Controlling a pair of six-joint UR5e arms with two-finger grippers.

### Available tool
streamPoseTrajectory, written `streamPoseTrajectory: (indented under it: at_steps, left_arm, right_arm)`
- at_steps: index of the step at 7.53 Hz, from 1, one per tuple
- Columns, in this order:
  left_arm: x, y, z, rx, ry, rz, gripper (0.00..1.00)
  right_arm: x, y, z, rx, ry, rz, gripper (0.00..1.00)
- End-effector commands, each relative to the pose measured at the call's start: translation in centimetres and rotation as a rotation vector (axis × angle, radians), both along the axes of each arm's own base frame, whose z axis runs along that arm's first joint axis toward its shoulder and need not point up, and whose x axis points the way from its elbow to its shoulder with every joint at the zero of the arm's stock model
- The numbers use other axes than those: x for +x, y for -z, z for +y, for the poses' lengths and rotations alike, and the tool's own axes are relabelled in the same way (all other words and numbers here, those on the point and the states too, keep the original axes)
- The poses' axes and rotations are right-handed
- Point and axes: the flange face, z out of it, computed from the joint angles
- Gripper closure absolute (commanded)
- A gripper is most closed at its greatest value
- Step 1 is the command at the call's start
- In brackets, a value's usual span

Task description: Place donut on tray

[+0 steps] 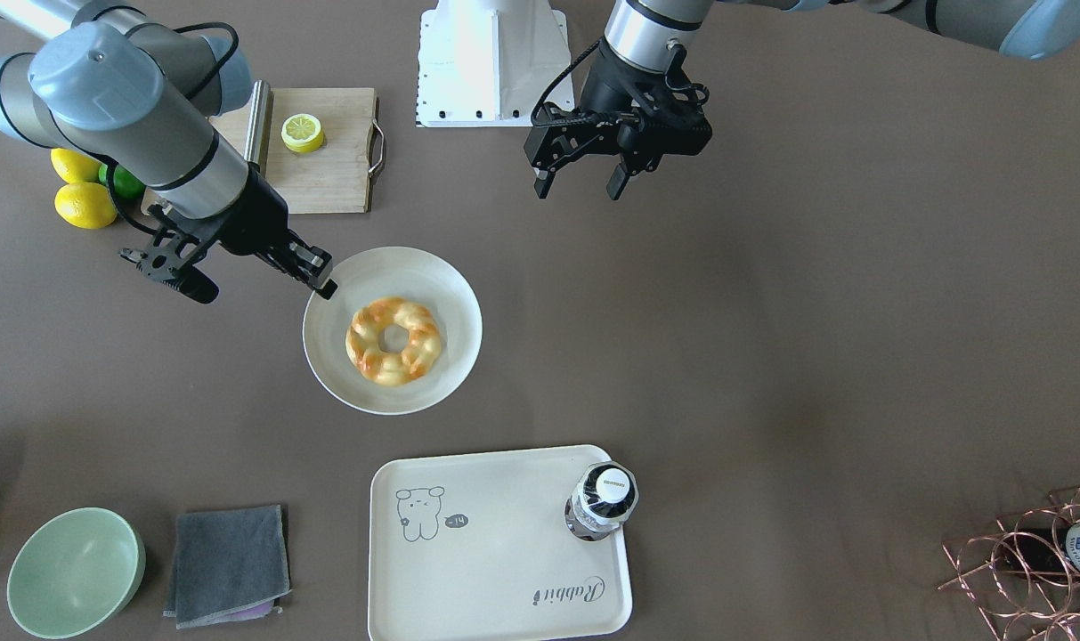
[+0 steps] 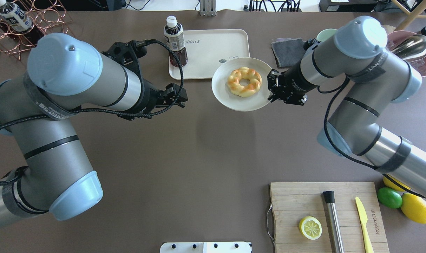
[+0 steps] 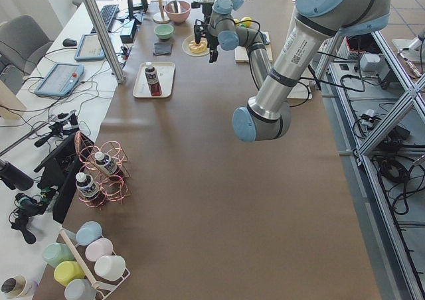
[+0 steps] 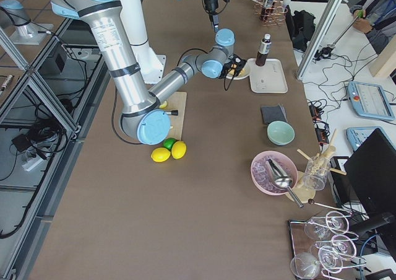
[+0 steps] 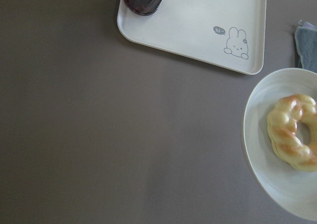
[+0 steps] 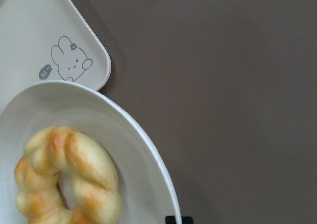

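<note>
The donut (image 1: pixel 393 341), a braided pale yellow ring with orange-brown patches, lies on a round white plate (image 1: pixel 442 285) mid-table. It also shows in the overhead view (image 2: pixel 244 81) and in both wrist views (image 5: pixel 293 132) (image 6: pixel 67 179). The cream tray (image 1: pixel 495 552) with the rabbit drawing lies beyond the plate (image 2: pixel 213 45), with a dark drink bottle (image 1: pixel 602 501) standing on one corner. My right gripper (image 1: pixel 253 280) is closed on the plate's rim. My left gripper (image 1: pixel 581 185) is open and empty, hovering apart from the plate on its other side.
A wooden cutting board (image 2: pixel 342 196) with a lemon half (image 2: pixel 310 227), a steel rod and a yellow knife sits near my base. Lemons and a lime (image 2: pixel 389 197) lie beside it. A green bowl (image 1: pixel 75 572), a grey cloth (image 1: pixel 228 563) and a copper wire rack (image 1: pixel 1034 561) stand at the far side.
</note>
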Motion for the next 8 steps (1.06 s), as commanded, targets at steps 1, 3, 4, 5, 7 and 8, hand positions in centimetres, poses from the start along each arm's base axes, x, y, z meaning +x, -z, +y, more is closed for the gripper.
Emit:
streamPoseTrajectory:
  at_steps: [1, 3, 4, 5, 7, 8]
  left_arm:
    - [-3.4, -3.0, 1.4, -0.010, 0.017, -0.015, 0.03]
    - [-4.5, -3.7, 0.8, -0.019, 0.038, -0.026, 0.04]
    - [-4.8, -3.8, 0.6, -0.021, 0.044, -0.028, 0.04]
    - [-4.8, -3.9, 0.6, -0.030, 0.044, -0.041, 0.04]
    - [-4.8, -3.9, 0.5, -0.033, 0.044, -0.044, 0.04]
    - [-4.8, -4.0, 0.5, -0.034, 0.044, -0.046, 0.04]
  right_arm:
    - [-6.4, 1.3, -7.6, -0.104, -0.111, 0.070, 1.00]
    - [-8.5, -0.3, -11.4, -0.160, -0.173, 0.089, 1.00]
    - [-9.2, -0.8, -12.8, -0.248, -0.243, 0.047, 1.00]
    - [-10.4, -0.6, -14.3, -0.277, -0.273, 0.023, 1.00]
    - [-13.2, 1.4, -17.1, -0.364, -0.343, 0.040, 1.00]
    - [-13.9, 1.7, -17.1, -0.391, -0.365, 0.038, 1.00]
